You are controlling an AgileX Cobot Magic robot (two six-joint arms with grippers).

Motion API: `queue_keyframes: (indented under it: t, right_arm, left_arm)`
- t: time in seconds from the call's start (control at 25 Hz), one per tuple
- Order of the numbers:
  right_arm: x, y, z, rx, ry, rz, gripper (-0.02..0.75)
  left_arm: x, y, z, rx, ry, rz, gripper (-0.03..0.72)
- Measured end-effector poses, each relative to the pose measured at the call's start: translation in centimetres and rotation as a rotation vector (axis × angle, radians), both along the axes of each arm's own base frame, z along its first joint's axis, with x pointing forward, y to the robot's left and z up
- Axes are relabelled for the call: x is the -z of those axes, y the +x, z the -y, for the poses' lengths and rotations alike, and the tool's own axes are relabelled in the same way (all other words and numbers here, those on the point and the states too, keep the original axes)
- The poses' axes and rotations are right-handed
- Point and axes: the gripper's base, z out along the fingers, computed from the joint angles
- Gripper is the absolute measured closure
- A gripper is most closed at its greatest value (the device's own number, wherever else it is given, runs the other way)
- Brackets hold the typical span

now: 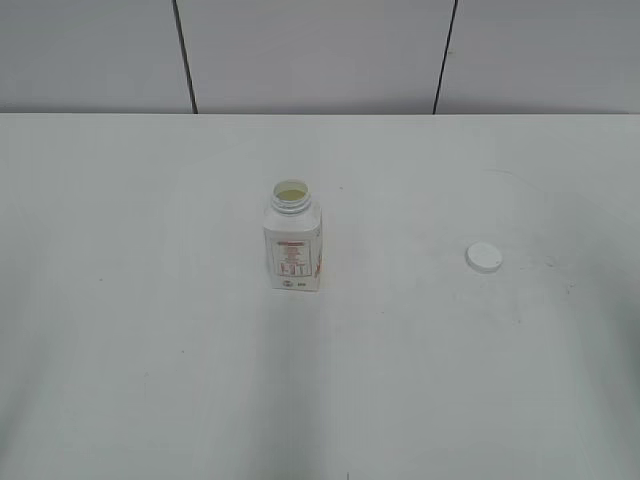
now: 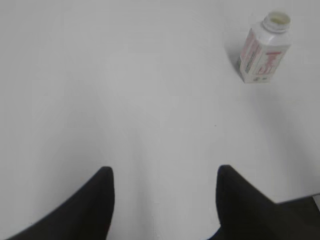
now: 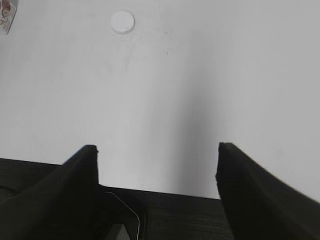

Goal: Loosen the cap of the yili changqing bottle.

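The yili changqing bottle (image 1: 294, 245) stands upright on the white table, its neck open with no cap on it. It also shows in the left wrist view (image 2: 264, 50) at the upper right. The white cap (image 1: 483, 257) lies flat on the table to the right of the bottle, apart from it, and shows in the right wrist view (image 3: 123, 22) at the top. My left gripper (image 2: 165, 172) is open and empty, well short of the bottle. My right gripper (image 3: 157, 147) is open and empty over the table's near edge. Neither gripper shows in the exterior view.
The white table (image 1: 150, 330) runs back to a grey panelled wall (image 1: 320, 50). The table's near edge and a dark floor (image 3: 175, 215) show in the right wrist view. A corner of the bottle's label (image 3: 6, 17) shows at that view's top left.
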Motion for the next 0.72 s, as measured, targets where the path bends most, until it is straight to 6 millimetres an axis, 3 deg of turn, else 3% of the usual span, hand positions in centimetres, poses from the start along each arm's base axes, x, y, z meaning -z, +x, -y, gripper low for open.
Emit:
queue_keyframes:
  t: [0.2, 0.4, 0.6, 0.72]
  right_arm:
    - [3.7, -1.2, -0.1, 0.011, 0.012, -0.08, 0.162]
    - [7.6, -3.2, -0.2, 0.018, 0.015, -0.111, 0.162]
    - [8.1, -4.7, -0.2, 0.04, 0.027, -0.016, 0.162]
    - [8.0, -5.6, -0.3, 0.047, 0.027, 0.065, 0.162]
  left_arm:
    - [-0.1, -2.0, 0.0, 0.0, -0.001, 0.121, 0.323]
    - [0.1, -2.5, 0.0, -0.001, -0.002, 0.152, 0.336]
    - [0.1, -2.5, 0.0, -0.001, -0.002, 0.152, 0.332]
    - [0.1, -2.5, 0.0, -0.001, -0.003, 0.151, 0.275]
